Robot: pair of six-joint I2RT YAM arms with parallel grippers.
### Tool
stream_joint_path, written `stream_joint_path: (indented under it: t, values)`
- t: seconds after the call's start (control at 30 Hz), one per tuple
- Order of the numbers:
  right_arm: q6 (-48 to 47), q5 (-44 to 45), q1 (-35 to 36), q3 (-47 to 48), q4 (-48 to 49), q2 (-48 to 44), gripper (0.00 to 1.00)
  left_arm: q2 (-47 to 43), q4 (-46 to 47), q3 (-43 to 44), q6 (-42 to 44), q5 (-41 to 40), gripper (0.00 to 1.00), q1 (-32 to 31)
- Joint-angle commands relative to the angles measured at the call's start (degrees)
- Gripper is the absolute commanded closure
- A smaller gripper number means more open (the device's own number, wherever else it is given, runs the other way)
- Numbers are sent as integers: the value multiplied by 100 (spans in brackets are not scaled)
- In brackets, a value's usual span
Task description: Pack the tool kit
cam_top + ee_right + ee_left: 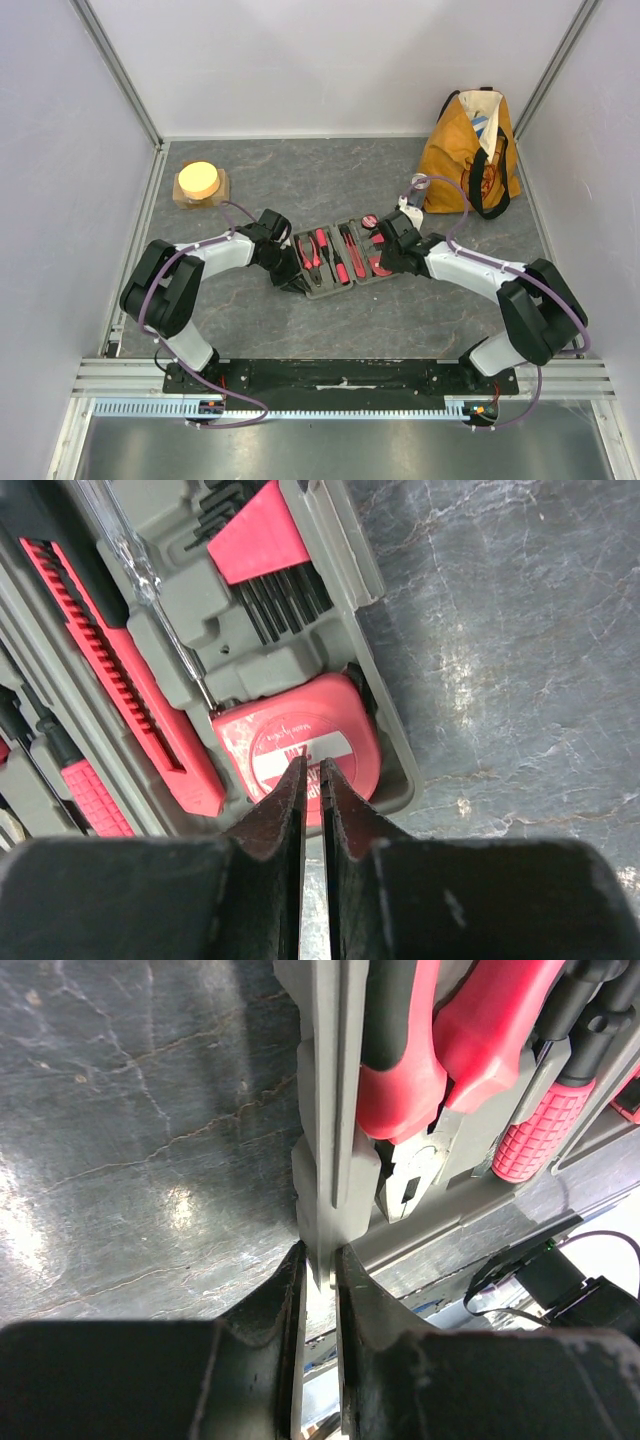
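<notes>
The grey tool kit case (338, 262) lies open in the middle of the table, with red-and-black tools in its slots. My left gripper (290, 268) is at its left edge. In the left wrist view it (320, 1260) is slightly open around the case's thin grey rim (328, 1140), beside the pliers (410, 1165) and a red screwdriver handle (535, 1130). My right gripper (386, 256) is at the case's right half. In the right wrist view it (312, 768) is shut and empty, its tips over the red tape measure (290, 735) seated in its slot, next to the red cutter (120, 670).
An orange tote bag (470, 150) stands at the back right. A clear plastic tub with a yellow lid (200, 183) sits at the back left. A small red round item (370, 220) lies just inside the case's far edge. White walls close in both sides.
</notes>
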Motion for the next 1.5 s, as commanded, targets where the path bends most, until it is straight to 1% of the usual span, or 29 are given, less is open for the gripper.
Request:
stream_joint_path:
  t: [0.0, 0.1, 0.2, 0.27, 0.37, 0.4, 0.47, 0.57, 0.67, 0.8, 0.9, 1.0, 1.1, 1.2, 1.27, 1.47]
  values:
    - [93, 329, 37, -433, -203, 490, 84, -17, -269, 21, 295, -555, 80, 4]
    - [76, 365, 72, -337, -238, 605, 85, -52, -269, 38, 304, -555, 80, 4]
    - [23, 514, 125, -21, -439, 334, 84, -183, -340, 117, 321, -572, 77, 4]
    - [-73, 602, 169, 418, -598, 114, 82, -341, -471, 249, 348, -669, 71, 13]
    - [-196, 812, 239, 1138, -931, -71, 76, -666, -612, 521, 374, -775, 61, 13]
    - [-258, 830, 257, 1323, -993, -115, 74, -789, -612, 635, 366, -809, 54, 4]
    - [-354, 796, 292, 1631, -1020, -168, 66, -1009, -595, 767, 322, -880, 45, 4]
    - [-582, 673, 414, 1852, -1003, -239, 55, -1482, -533, 803, 208, -1046, 40, 22]
    - [-942, 349, 695, 1818, -644, -291, 51, -2001, -656, 715, 67, -1572, 39, 109]
    - [-1479, -556, 1301, 1589, 33, -204, 45, -2748, -876, 461, -135, -2197, 38, 504]
    - [-1786, -637, 1977, 1606, 262, 111, 43, -3241, -1095, 346, -232, -2698, 38, 882]
    - [-1981, -489, 2444, 1755, 403, 603, 42, -3602, -1227, 267, -259, -2822, 37, 1242]
    - [-2025, -365, 2673, 1957, 395, 1166, 42, -3778, -1333, 232, -215, -2814, 37, 1506]
    - [-2112, -400, 2761, 2177, 403, 1571, 43, -3848, -1473, 249, -206, -2805, 37, 1647]
    - [-2121, -479, 2788, 2265, 386, 1773, 45, -3884, -1517, 232, -197, -2770, 37, 1700]
    - [-2139, -620, 2823, 2301, 430, 2064, 51, -3937, -1500, 179, -171, -2656, 37, 1806]
